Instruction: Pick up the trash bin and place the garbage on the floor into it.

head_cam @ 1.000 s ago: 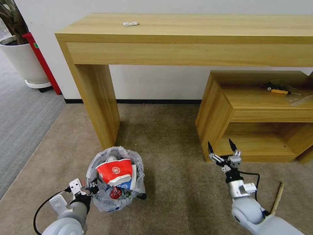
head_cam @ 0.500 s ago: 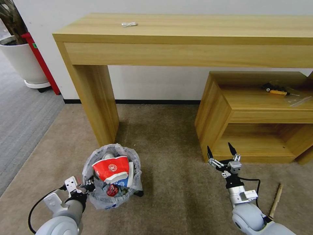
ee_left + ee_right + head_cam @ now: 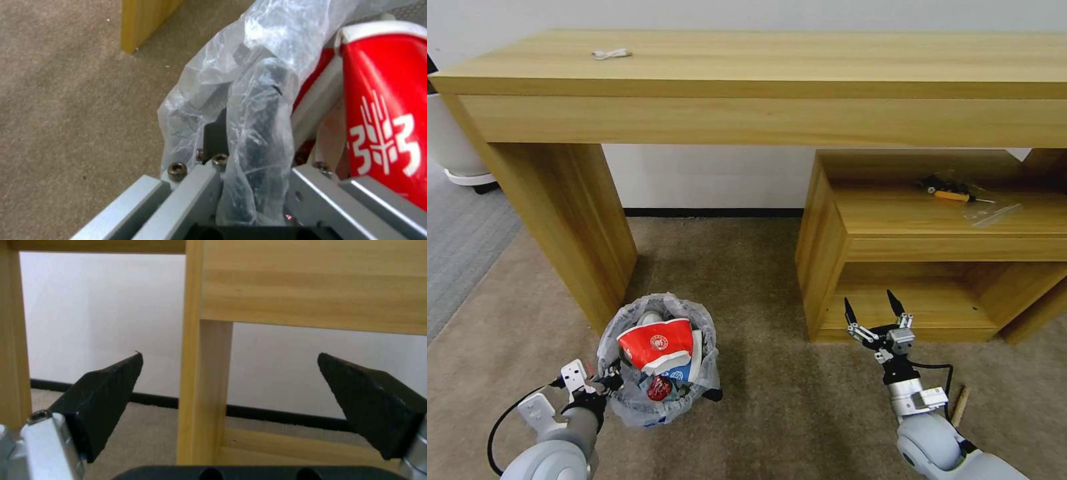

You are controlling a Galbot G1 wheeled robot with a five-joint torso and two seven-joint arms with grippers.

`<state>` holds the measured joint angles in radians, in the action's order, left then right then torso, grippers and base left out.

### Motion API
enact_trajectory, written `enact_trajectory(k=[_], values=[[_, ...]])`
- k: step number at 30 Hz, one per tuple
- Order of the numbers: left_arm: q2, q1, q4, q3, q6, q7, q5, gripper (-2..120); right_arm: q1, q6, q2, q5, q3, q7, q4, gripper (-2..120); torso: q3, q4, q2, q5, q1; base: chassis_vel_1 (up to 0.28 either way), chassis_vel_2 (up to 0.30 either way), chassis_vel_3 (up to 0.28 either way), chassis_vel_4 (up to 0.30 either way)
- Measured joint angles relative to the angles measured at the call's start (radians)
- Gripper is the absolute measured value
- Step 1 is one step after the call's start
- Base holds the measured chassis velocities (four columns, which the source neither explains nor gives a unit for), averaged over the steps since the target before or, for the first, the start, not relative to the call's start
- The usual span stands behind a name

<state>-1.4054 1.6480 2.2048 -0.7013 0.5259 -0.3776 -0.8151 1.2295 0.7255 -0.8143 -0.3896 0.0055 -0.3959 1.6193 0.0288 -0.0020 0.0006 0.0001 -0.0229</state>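
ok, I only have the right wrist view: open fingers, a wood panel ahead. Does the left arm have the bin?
Observer: Yes. The left gripper is shut on the bag-covered rim of the trash bin, on the bin's left side.
Operator: What's in it?
Observer: A red-white cup lies on top, with a crushed red can just below it.
Operator: Any litter on the floor?
Observer: A wooden stick lies on the beige carpet, beside the right arm and behind the right gripper.
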Motion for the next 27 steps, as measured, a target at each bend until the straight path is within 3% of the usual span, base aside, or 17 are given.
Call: enact_trajectory(k=[27], values=[[0.020, -0.009, 0.003, -0.005, 0.000, -0.008, -0.024, 0, 0.047, 0.028, -0.023, 0.026, 0.009, -0.030, 0.042, 100, 0.000, 0.0001, 0.000, 0.0001, 0.000, 0.004, 0.002, -0.004, -0.001]])
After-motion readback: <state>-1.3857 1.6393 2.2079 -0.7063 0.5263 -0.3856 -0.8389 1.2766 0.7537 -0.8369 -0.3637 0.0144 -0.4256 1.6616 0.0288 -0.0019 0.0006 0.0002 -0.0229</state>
